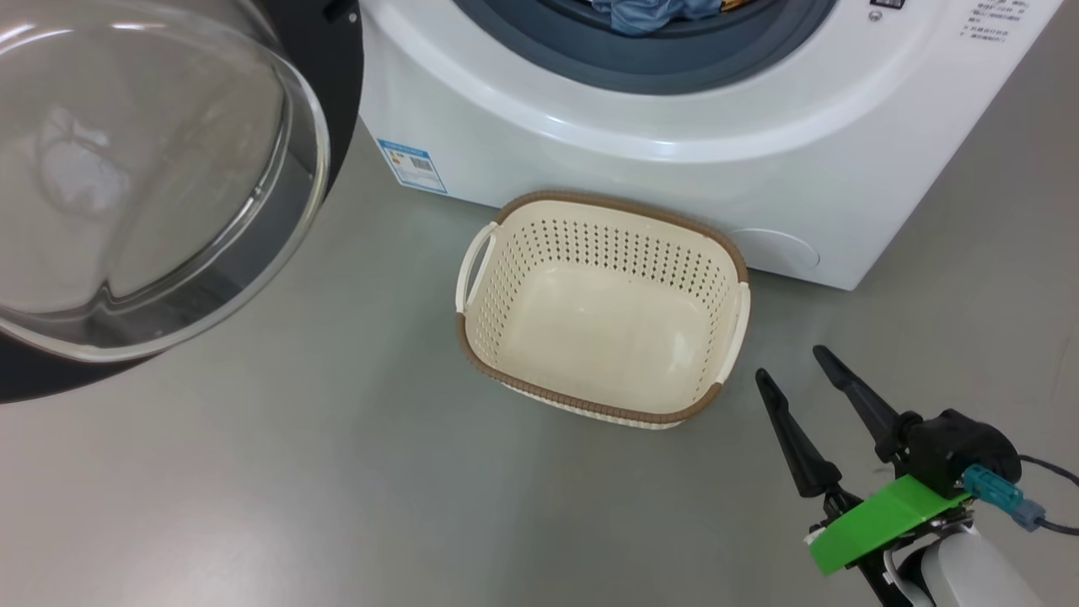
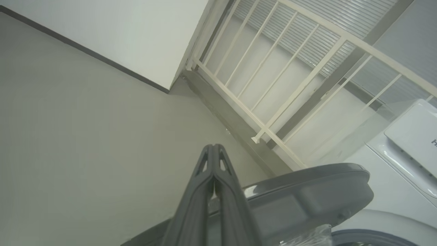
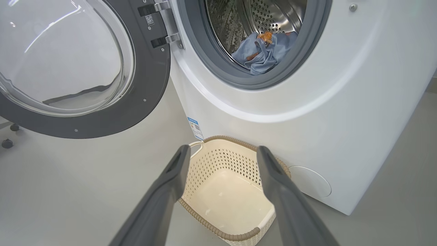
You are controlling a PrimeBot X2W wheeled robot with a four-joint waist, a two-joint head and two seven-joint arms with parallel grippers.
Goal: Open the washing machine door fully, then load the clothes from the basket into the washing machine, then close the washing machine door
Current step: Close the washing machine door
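Left of the basket (image 1: 590, 244), the washing machine door (image 1: 152, 169) looks stiff and heavy: push its black rim (image 1: 34, 379). Right gripper (image 1: 791, 364) wide, empty; left gripper (image 2: 214, 147) closed, empty.

The head view looks steeply down from above, close before the lower front of the washing machine (image 1: 674, 152). The right wrist view faces that front from lower down; both share the basket (image 1: 590, 244) and the open washing machine door (image 1: 160, 177). The left wrist view tilts upward from beside the machine, past the door's edge, toward a railing (image 2: 239, 106).

Laundry corner, white washing machine (image 1: 674, 169), bare grey floor (image 1: 253, 472), cream railing (image 2: 342, 34)
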